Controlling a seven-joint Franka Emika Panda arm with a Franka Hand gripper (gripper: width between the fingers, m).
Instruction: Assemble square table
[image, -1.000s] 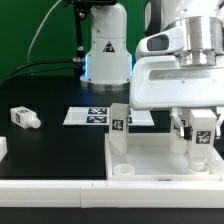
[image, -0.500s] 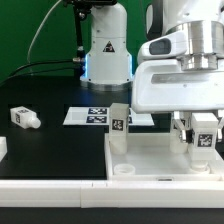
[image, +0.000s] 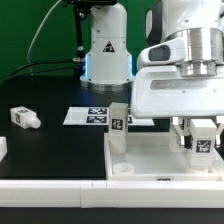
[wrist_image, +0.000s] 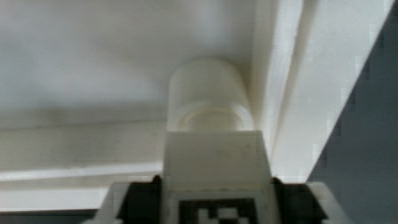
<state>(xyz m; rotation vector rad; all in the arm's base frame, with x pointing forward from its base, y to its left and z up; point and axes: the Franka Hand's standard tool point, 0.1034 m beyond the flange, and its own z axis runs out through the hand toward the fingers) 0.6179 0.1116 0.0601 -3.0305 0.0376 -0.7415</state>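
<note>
The white square table top (image: 150, 158) lies at the front of the exterior view's right. One tagged leg (image: 118, 126) stands upright in its far corner on the exterior view's left. My gripper (image: 203, 143) is shut on a second tagged leg (image: 204, 147) and holds it upright at the top's near corner on the exterior view's right. In the wrist view the held leg (wrist_image: 214, 110) runs from my gripper (wrist_image: 217, 203) into the inner corner of the raised rim (wrist_image: 294, 90). A third leg (image: 24, 118) lies loose on the black table at the exterior view's left.
The marker board (image: 98, 116) lies behind the table top. The robot's base (image: 107, 50) stands at the back. A white part (image: 3, 148) shows at the exterior view's left edge. A long white bar (image: 50, 192) runs along the front.
My gripper has moved down a little with the leg still in it. Nothing else has moved.
</note>
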